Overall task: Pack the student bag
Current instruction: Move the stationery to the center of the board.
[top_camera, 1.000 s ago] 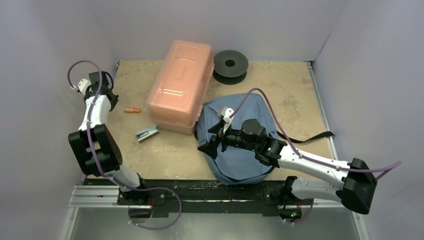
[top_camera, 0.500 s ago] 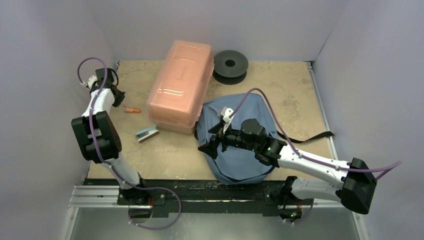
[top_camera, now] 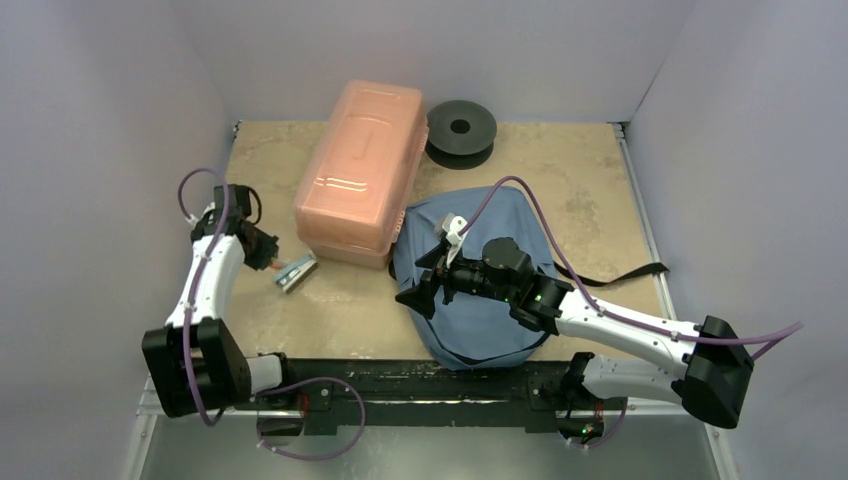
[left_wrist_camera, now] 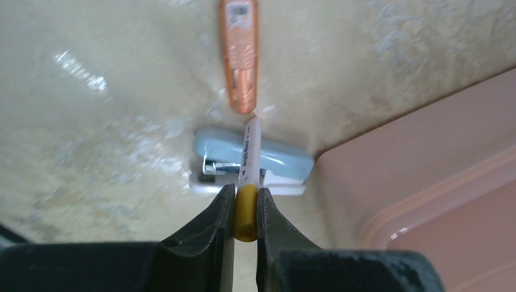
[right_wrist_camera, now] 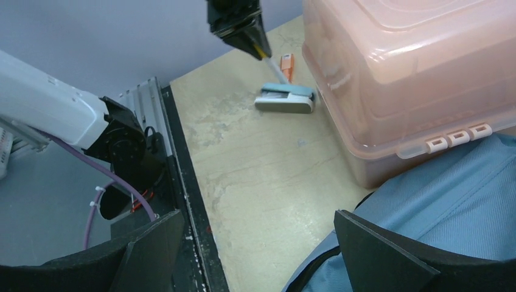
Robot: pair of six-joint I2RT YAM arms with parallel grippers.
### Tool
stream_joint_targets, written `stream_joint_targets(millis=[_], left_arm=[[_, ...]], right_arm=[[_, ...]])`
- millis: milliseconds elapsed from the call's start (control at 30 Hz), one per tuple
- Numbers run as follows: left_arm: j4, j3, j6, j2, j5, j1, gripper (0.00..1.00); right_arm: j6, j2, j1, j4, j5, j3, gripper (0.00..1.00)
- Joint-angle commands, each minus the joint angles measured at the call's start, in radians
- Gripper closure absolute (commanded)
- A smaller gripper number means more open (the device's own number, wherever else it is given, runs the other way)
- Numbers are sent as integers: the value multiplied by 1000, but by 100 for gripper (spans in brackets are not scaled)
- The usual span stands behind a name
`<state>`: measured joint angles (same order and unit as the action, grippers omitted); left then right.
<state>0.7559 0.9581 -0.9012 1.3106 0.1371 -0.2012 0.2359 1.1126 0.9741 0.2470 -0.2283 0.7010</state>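
White pen (left_wrist_camera: 251, 146) with a yellow end is pinched tight in the left gripper (left_wrist_camera: 246, 201), above the blue stapler (left_wrist_camera: 283, 161) at the left of the top picture. So the step looks like carrying it to the student bag (top_camera: 470, 335), which lies on the desk (top_camera: 600, 180) at bottom middle. The right gripper (top_camera: 418, 285) hangs wide open at the bag's left edge; next the pen must go right to the bag's mouth, which I cannot see.
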Motion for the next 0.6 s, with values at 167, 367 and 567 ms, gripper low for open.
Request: stream_joint_targets(millis=[167, 367, 567], left_arm=[[107, 62, 100, -119, 118, -43, 100], [89, 248, 91, 44, 252, -135, 100], [87, 383, 73, 287, 237, -148, 100]], right_arm=[[8, 0, -4, 25, -11, 22, 1], [12, 0, -3, 18, -10, 23, 1], [14, -15, -4, 13, -6, 28, 1]])
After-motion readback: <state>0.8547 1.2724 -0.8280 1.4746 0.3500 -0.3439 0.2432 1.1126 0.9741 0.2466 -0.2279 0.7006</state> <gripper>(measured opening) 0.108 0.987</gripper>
